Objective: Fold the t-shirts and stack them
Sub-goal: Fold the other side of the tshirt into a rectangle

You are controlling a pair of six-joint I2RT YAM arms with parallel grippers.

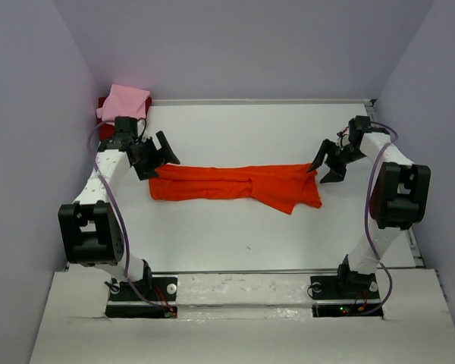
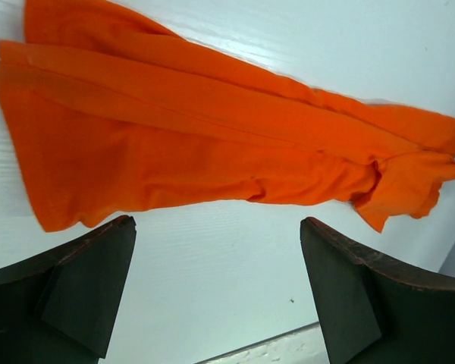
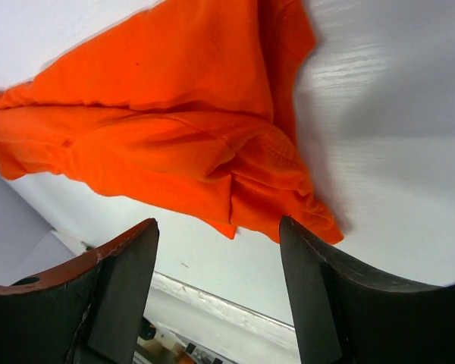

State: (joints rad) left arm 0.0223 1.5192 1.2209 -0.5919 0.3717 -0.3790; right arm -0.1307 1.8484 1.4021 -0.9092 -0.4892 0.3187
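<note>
Both pincers gape wide and empty: left gripper (image 1: 163, 163) just off one end of the orange-red t-shirt (image 1: 235, 186), right gripper (image 1: 319, 174) at the other. Shirt lies mid table (image 1: 235, 243) as a long narrow strip, so looks like mid-fold. Next move probably needs one end gripped and carried over the other, then stacked on the pink t-shirt (image 1: 125, 102) back left.

orange shirt (image 1: 235, 184): lying flat in the middle, folded into a long band running left to right, its right end bunching and wrinkling
pink shirt (image 1: 125, 101): sitting folded small in the far left corner
dark red shirt (image 1: 103, 103): peeking out from under the pink shirt
</note>
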